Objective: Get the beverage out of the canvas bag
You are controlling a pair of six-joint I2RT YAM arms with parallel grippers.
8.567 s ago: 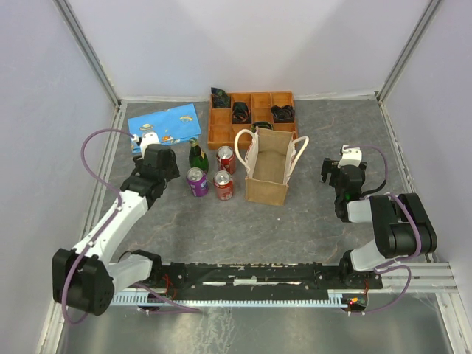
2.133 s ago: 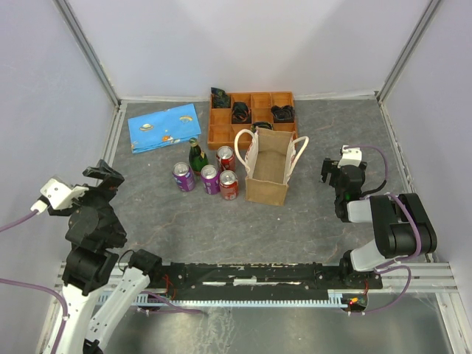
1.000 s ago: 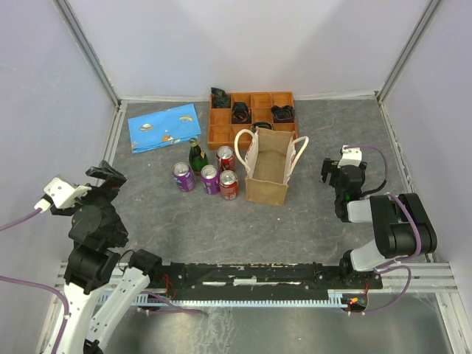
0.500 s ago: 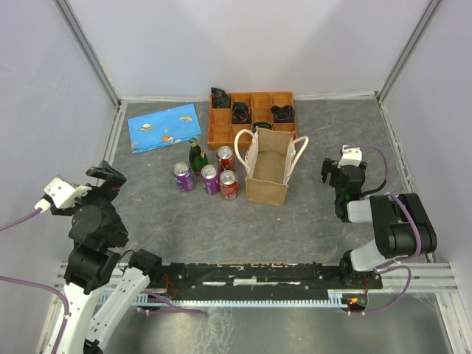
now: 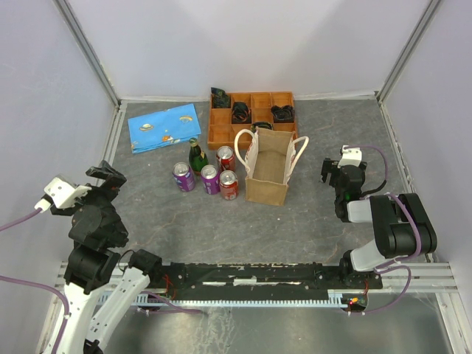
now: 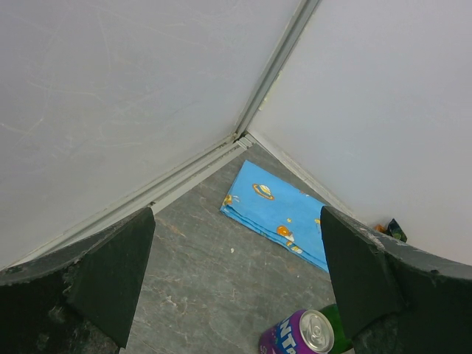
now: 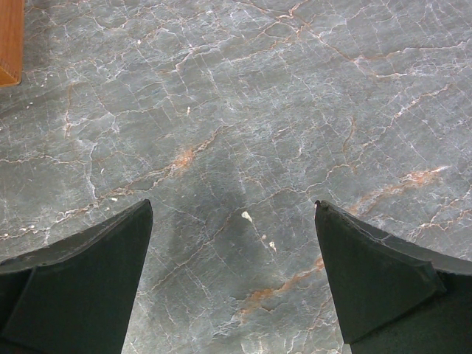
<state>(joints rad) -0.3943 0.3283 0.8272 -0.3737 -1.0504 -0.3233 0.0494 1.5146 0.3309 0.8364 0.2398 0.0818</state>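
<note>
The tan canvas bag (image 5: 267, 169) stands upright and open mid-table, cream handles up; its inside and tan front show from above. Left of it stand several drinks: two purple cans (image 5: 183, 177) (image 5: 210, 179), two red cans (image 5: 228, 185) and a green bottle (image 5: 196, 155). My left gripper (image 5: 108, 177) hangs open and empty, raised near the left wall, well away from the bag. Its wrist view shows a purple can (image 6: 306, 335) at the bottom edge. My right gripper (image 5: 333, 174) sits right of the bag, and the right wrist view shows it (image 7: 232, 203) open over bare table.
An orange compartment tray (image 5: 221, 116) with dark items sits behind the bag; its corner (image 7: 10, 44) shows in the right wrist view. A blue patterned cloth (image 5: 165, 127) (image 6: 284, 214) lies at the back left. Walls close in on the left, back and right.
Since the oldest frame my left arm has pulled back from the cans to the left wall, and a second purple can shows by the group. Nothing has moved in the last second.
</note>
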